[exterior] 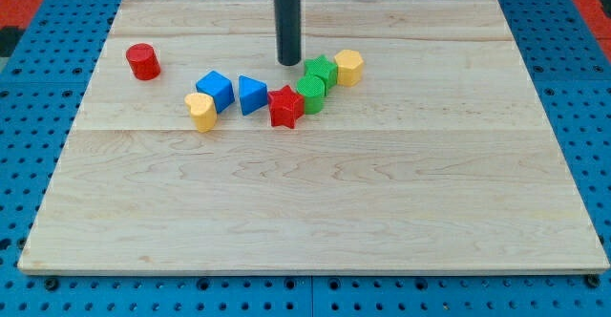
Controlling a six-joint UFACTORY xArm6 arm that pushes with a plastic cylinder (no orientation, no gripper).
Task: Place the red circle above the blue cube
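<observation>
Red circle point(143, 61) sits alone near the bench's point(315, 212) upper left, well apart from the blue cube point(216, 90) (which touches a yellow block point(200, 111)). My tip point(289, 62) rests just left of the green star point(320, 70), holding nothing.

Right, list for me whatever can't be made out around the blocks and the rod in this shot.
- Rod above my tip: cut off by the view's top edge; the arm is out of frame.
- Green star: touching the yellow block or just beside it, cannot tell.
- Yellow heart: shape too small to be sure; it overlaps the blue cube.
</observation>
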